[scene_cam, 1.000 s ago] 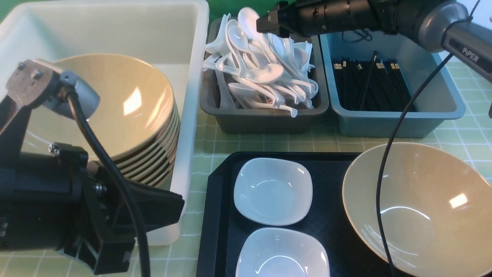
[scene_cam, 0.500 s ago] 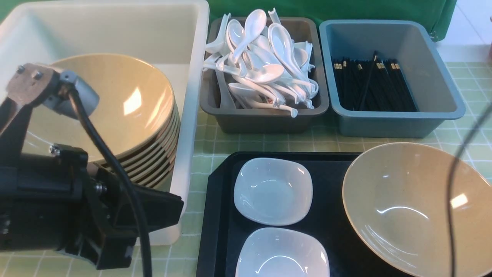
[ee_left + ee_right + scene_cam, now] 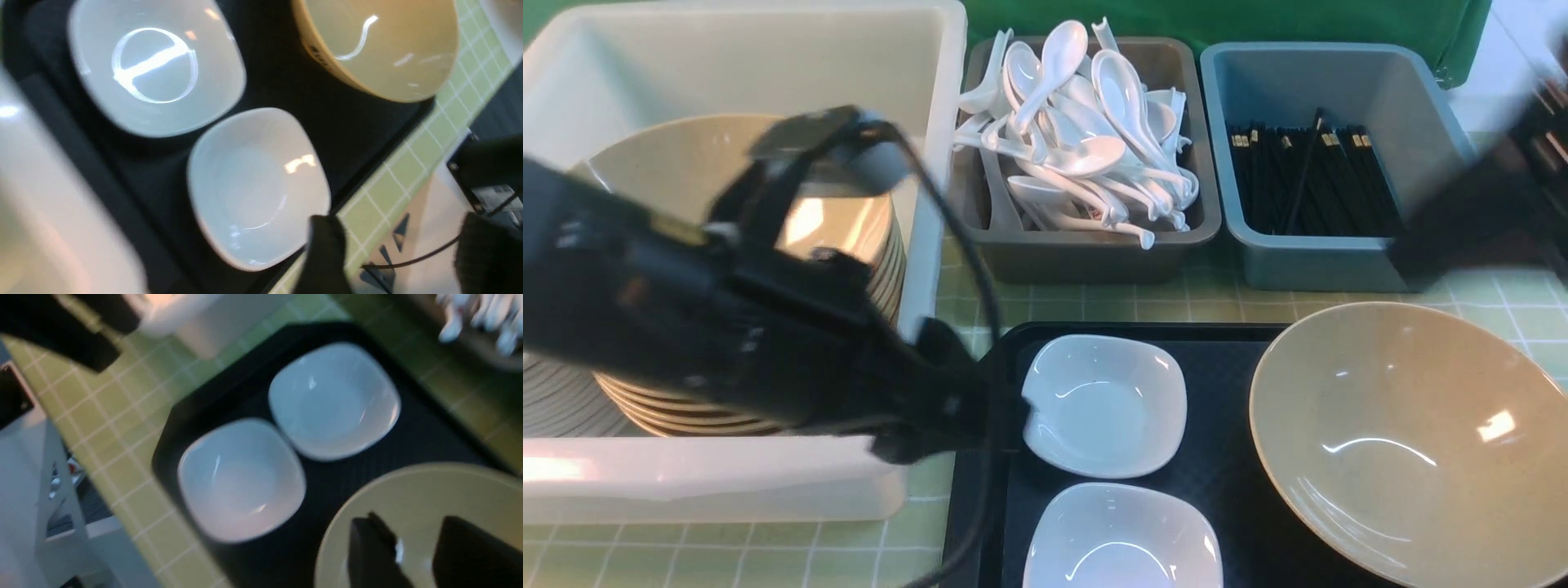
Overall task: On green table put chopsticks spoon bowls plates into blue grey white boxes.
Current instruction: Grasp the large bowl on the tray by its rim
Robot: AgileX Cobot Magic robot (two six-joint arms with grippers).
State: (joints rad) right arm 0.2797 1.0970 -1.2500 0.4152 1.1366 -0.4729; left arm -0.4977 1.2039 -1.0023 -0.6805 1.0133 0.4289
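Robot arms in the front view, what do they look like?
Left arm: black, boxy, with a grey rounded joint cap and a black cable. Right arm: a dark blur. Left gripper and right gripper have black fingers.

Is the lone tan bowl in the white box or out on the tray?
Out: the tan bowl sits on the black tray, apart from the white box.
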